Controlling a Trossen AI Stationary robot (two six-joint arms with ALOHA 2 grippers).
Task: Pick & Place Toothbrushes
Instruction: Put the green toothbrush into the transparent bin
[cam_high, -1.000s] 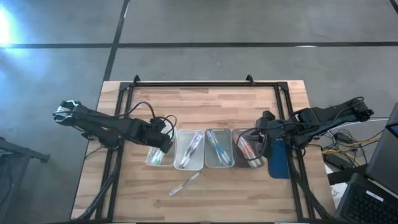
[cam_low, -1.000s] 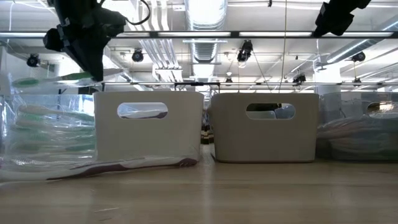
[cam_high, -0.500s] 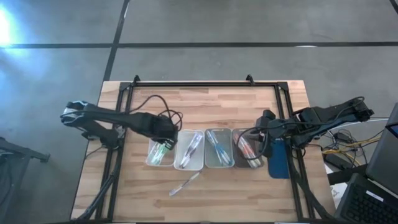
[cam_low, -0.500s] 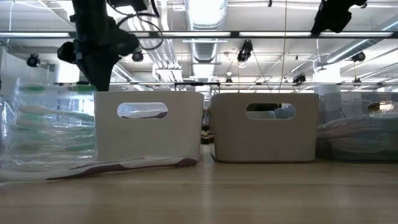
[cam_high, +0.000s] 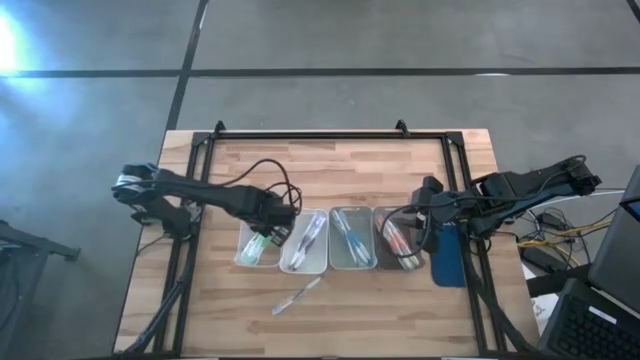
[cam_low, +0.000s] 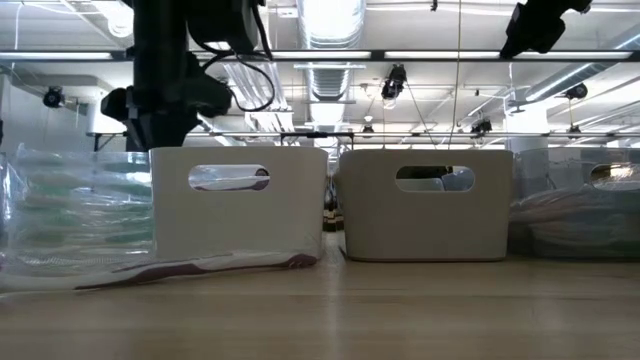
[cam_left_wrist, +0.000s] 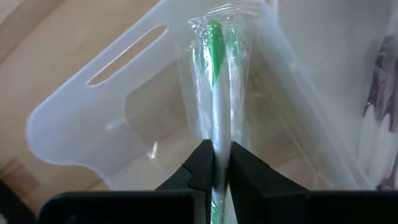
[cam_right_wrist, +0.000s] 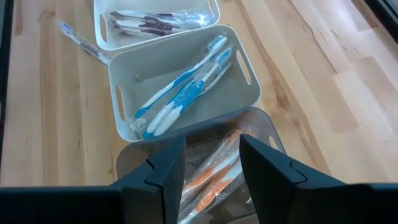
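Note:
My left gripper (cam_high: 271, 221) stands over the leftmost clear tray (cam_high: 246, 258) and is shut on a wrapped green toothbrush (cam_left_wrist: 215, 74). Three more trays sit in a row to its right, holding purple (cam_right_wrist: 149, 20), blue (cam_right_wrist: 180, 87) and orange-red toothbrushes (cam_right_wrist: 208, 175). In the low view, green toothbrushes (cam_low: 70, 200) show through the leftmost tray's wall. One loose wrapped toothbrush (cam_high: 297, 295) lies flat on the table, nearer than the trays. My right gripper (cam_right_wrist: 211, 163) hovers open above the rightmost, dark tray (cam_high: 398, 240). My left gripper pinches the green toothbrush by its white handle (cam_left_wrist: 219, 146) between the two fingers. The toothbrush runs on ahead of the fingers, its green handle end farthest from them, over the tray's floor. Whether that end rests on the tray does not show.
A dark blue flat object (cam_high: 448, 255) lies at the right of the tray row. A black frame (cam_high: 300, 133) runs around the tabletop. Bare wood (cam_high: 330, 175) lies beyond the trays and along the near edge. Cables trail from both arms.
My left gripper has moved down, staying shut on the green toothbrush. In the low view the toothbrush was held high above the leftmost tray a second ago; now it has dropped to the tray's rim level. The right arm has kept still.

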